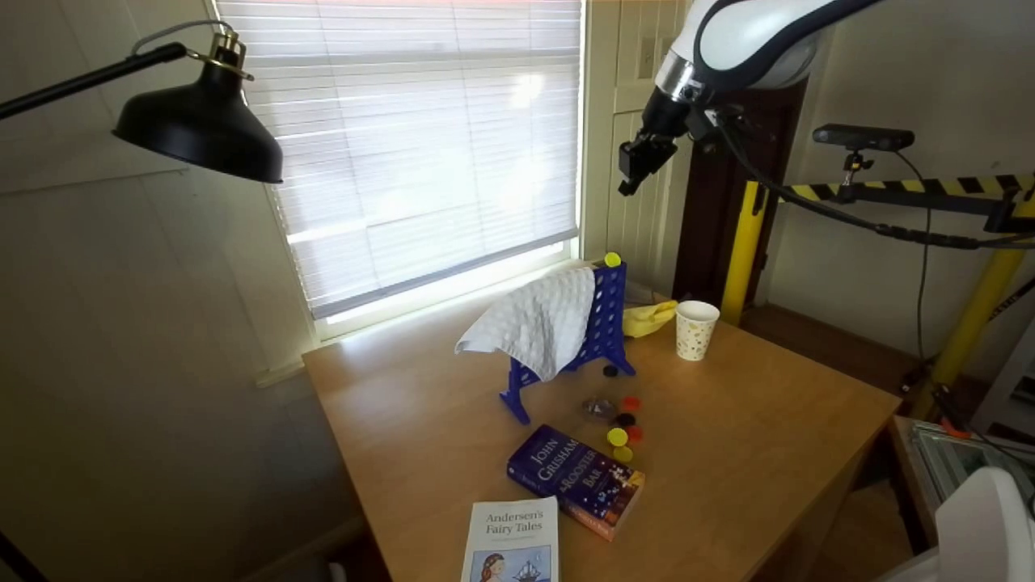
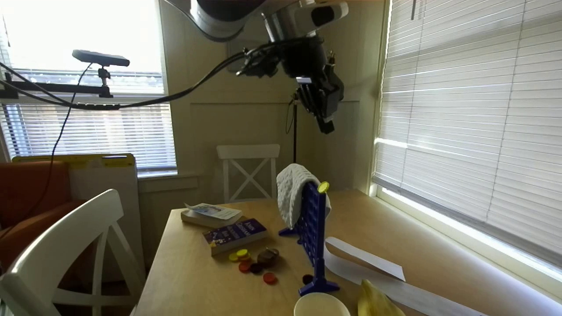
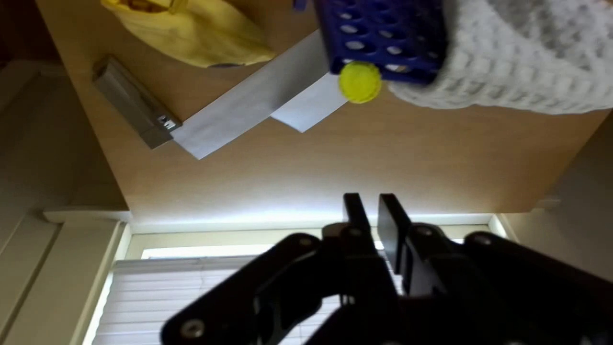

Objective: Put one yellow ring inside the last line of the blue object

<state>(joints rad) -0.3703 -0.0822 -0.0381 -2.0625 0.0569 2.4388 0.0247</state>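
Hovering empty, with fingers [image 3: 394, 213] slightly apart. Probably withdrawing: next, move up and away, leaving the yellow ring [image 3: 360, 82] perched on the blue rack [image 2: 318, 228].

In an exterior view, the blue object [image 1: 608, 314], an upright plastic rack perforated with rows of round holes and partly covered, stands footed on the desk [image 1: 728, 461], the yellow ring [image 1: 612, 259], a small bright disc, tilted at the rack's far right top end.
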